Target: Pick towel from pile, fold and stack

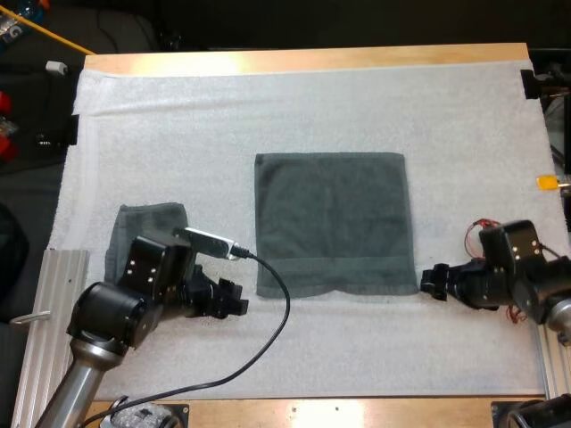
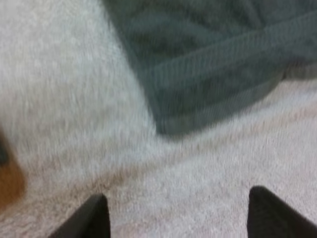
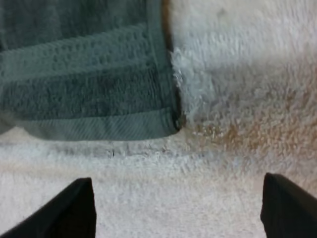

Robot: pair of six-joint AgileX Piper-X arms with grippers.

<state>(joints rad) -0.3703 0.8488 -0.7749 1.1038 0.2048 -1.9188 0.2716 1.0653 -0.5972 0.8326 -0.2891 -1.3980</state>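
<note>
Towel [image 1: 330, 223] between left hand [image 1: 234, 301], right hand [image 1: 433, 281]

black left hand [image 1: 240, 298], silver forearm [image 1: 76, 379]

Spread-out towel [image 1: 332, 223], centre of frame: dark grey-green terry cloth, matt, looped pile, with a flatter ribbed woven band along its near hem. Second towel [image 1: 152, 218], lower left: same matt cloth. White mat [image 1: 268, 107]: fluffy cloth with a rough, uneven nap, and brownish staining beside the spread-out towel's near corners. Table [image 1: 303, 59]: light wood, smooth, with a faint sheen along the upper edge. Ribbed rail [image 1: 53, 303], lower left: bright bare metal. Left gripper [image 1: 235, 305] and right gripper [image 1: 430, 283]: black, matt, plastic-looking fingers [image 3: 69, 213].
</note>
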